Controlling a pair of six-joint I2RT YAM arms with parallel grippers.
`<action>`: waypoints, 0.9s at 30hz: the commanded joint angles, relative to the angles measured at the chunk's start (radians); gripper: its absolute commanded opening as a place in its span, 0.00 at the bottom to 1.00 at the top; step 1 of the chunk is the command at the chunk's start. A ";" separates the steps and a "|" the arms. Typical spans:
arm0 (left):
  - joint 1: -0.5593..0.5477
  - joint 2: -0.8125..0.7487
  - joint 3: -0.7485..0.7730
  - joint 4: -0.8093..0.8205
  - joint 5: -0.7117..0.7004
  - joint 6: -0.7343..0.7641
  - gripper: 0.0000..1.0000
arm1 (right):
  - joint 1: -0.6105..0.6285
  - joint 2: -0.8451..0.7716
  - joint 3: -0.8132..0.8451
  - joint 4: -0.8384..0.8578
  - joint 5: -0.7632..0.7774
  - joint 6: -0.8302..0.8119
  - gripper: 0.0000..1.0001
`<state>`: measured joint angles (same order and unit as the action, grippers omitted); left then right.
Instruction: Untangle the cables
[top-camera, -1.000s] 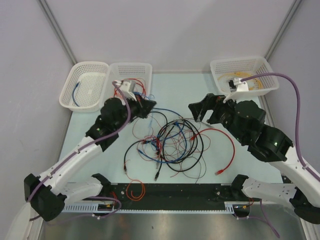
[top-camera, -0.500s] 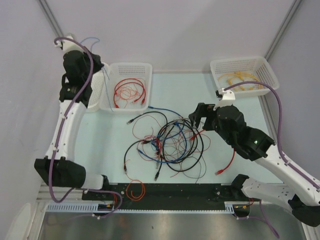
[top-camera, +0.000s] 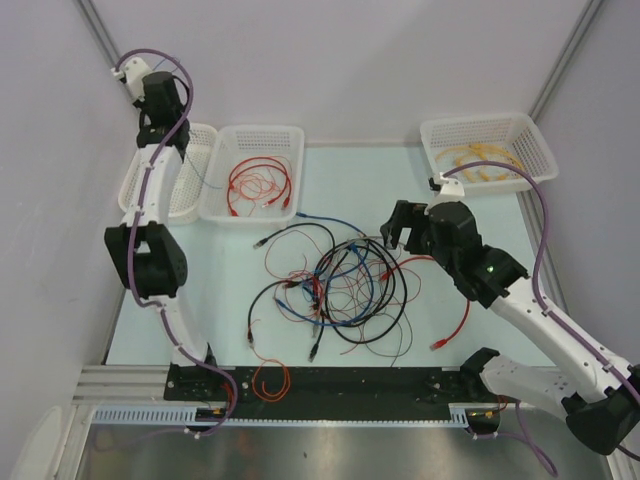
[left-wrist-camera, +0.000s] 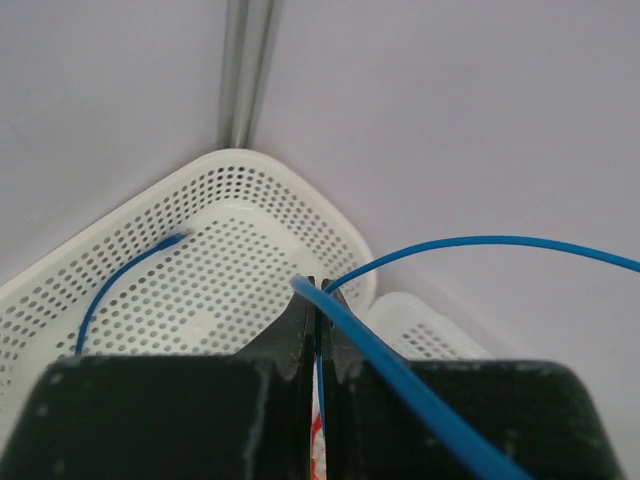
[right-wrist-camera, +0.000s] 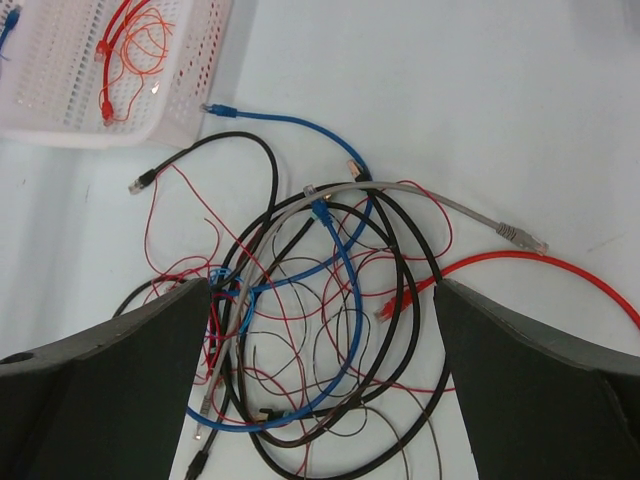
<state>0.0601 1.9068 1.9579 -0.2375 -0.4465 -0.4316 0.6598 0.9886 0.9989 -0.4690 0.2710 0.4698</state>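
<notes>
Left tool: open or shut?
Shut: the left tool pinches a thin blue cable, jaws pressed together, above the white basket.

I see both arms built alike: the left arm and the right arm have white links joined by black joint housings. A thick purple cable runs along each arm, outside the shell. The right arm carries a small green light. The wrist views show matt black fingers, broad and wedge-shaped. Each base is black.
</notes>
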 joint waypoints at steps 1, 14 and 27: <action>0.000 0.095 0.107 -0.002 -0.144 0.076 0.00 | -0.029 -0.004 -0.020 0.075 -0.048 -0.026 1.00; 0.089 0.115 0.058 -0.017 -0.248 0.068 0.00 | -0.078 0.045 -0.059 0.125 -0.119 0.001 1.00; 0.130 0.107 -0.010 -0.008 -0.239 0.054 0.06 | -0.085 0.048 -0.071 0.138 -0.141 0.029 1.00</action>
<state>0.1780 2.0460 1.9331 -0.2485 -0.6773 -0.3580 0.5804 1.0370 0.9333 -0.3683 0.1413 0.4793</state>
